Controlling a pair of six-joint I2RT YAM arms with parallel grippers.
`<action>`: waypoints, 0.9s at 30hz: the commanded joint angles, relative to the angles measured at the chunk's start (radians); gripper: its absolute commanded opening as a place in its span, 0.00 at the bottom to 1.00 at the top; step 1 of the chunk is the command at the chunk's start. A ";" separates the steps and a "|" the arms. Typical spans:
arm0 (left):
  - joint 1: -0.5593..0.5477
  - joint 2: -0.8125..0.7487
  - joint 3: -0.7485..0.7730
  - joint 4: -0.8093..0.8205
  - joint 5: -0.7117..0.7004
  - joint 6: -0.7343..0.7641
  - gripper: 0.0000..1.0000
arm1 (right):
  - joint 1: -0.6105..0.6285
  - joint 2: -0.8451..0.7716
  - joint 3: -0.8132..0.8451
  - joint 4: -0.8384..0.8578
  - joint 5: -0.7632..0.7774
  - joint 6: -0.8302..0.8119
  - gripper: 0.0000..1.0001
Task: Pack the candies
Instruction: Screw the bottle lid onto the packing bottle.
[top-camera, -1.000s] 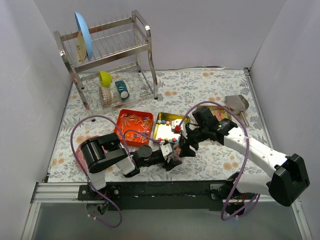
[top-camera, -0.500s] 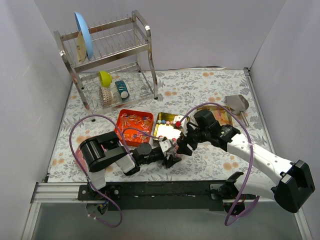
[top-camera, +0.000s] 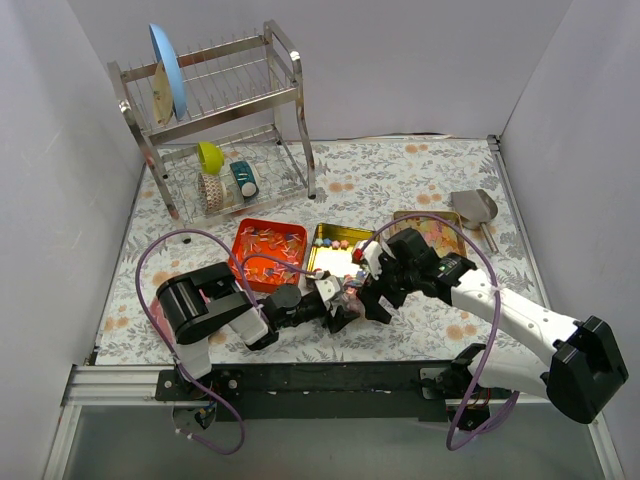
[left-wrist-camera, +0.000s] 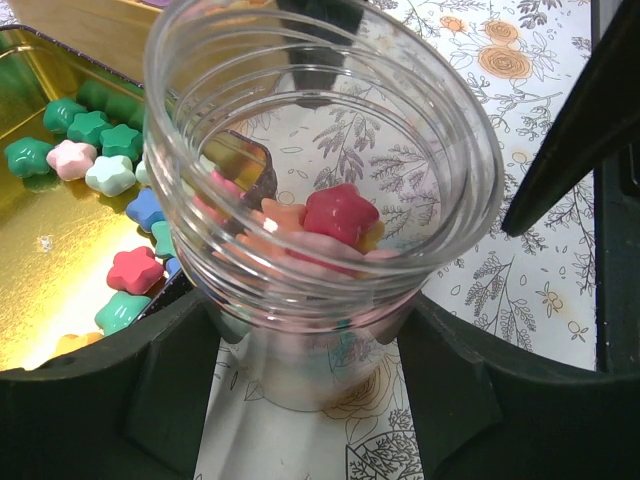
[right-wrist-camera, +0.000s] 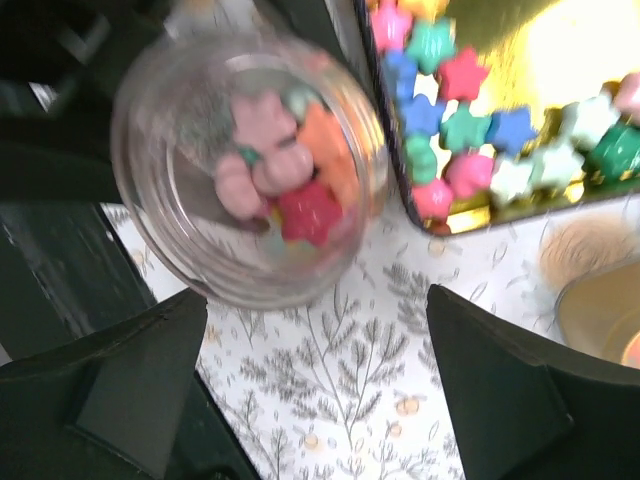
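Clear jar (left-wrist-camera: 320, 200), clamped by left gripper (left-wrist-camera: 310, 350), is being filled; right gripper (right-wrist-camera: 320, 390) gapes, seemingly empty; candies (right-wrist-camera: 460, 130) must be fetched from tin (right-wrist-camera: 560, 45) next.

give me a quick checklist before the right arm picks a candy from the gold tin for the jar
1. Grip: the left gripper clamps the jar on both sides: ok.
2. Jar mouth uncovered and facing the right gripper: ok.
3. Right gripper open, nothing between its fingers: ok.
4. Room in the jar: ok, the star candies cover only its bottom.
5. Supply in the gold tin: ok, many loose stars lie there.
6. Jar clear of the tin's rim: cannot tell, they sit very close.
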 joint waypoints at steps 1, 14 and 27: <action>0.006 0.011 -0.042 -0.214 -0.018 0.000 0.00 | -0.008 -0.007 0.021 -0.095 0.009 -0.048 0.98; 0.006 0.025 -0.034 -0.222 0.011 0.003 0.00 | -0.022 -0.038 0.271 -0.335 0.087 -0.269 0.98; 0.006 0.049 -0.027 -0.211 0.006 0.009 0.00 | -0.019 0.045 0.262 -0.147 -0.178 -0.779 0.98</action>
